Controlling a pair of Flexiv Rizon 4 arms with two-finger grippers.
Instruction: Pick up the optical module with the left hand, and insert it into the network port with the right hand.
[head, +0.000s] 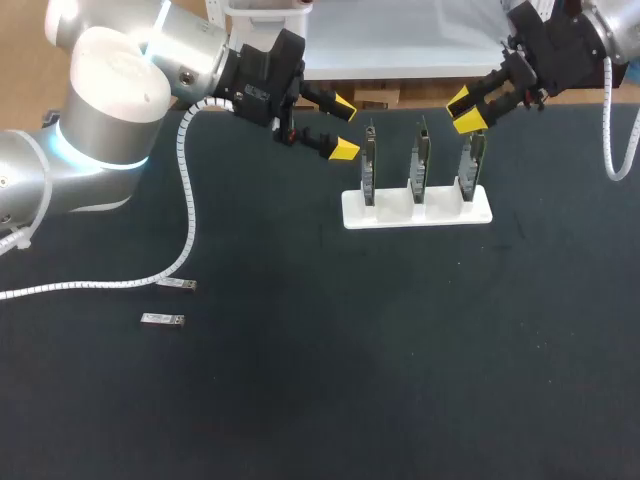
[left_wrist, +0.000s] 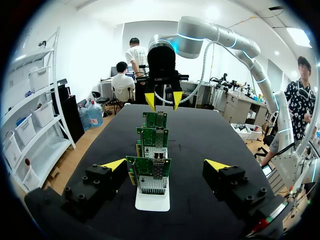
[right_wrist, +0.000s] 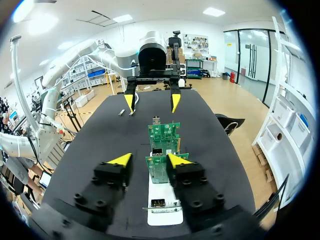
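white rectangular stand (head: 400, 212) with three upright green network cards (head: 420, 160). left gripper (head: 344, 128) by its left end, right gripper (head: 463, 110) by its right end; both with fingers apart, empty. two small silver optical modules (head: 178, 285) lying well left of stand.

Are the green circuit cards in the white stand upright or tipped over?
Upright: all three green circuit cards stand on edge in the white stand's slots.

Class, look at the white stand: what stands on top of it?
Three upright circuit cards in a row on the white stand. From the left wrist, the nearest card covers much of the two behind.
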